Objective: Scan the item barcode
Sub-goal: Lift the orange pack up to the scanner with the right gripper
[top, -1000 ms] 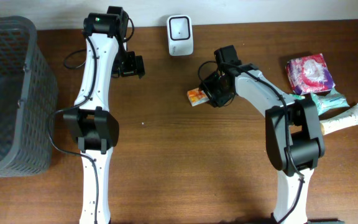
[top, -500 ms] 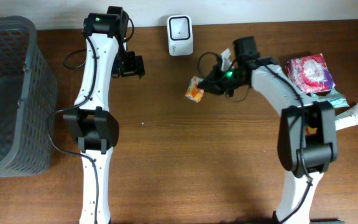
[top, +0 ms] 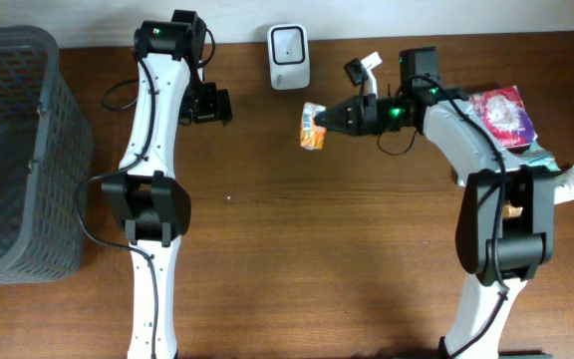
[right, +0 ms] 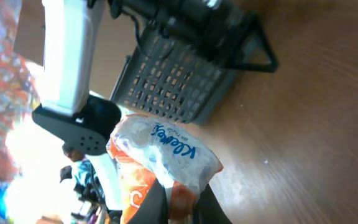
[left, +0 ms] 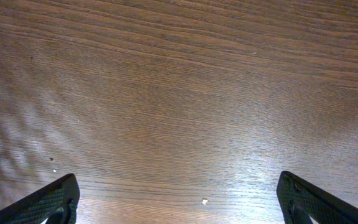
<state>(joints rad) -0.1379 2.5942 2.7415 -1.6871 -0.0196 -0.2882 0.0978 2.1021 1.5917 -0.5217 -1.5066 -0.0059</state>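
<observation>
A basket (top: 18, 150) stands at the table's (top: 297, 259) left edge. The barcode scanner (top: 288, 57) sits at the far edge, between the two arms. The tissue pack (top: 312, 126) is just in front of the scanner, at the tip of the right gripper (top: 327, 118), which reaches in from the right. The left gripper (top: 210, 105) is left of the scanner, over bare table. A snack packet (top: 496, 115) and a tube (top: 566, 184) lie at the right edge

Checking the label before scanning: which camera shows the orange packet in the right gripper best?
Right wrist: the orange packet is close up, blue lettering visible, pinched by the right gripper. Overhead shows it small; left wrist shows only table.
</observation>
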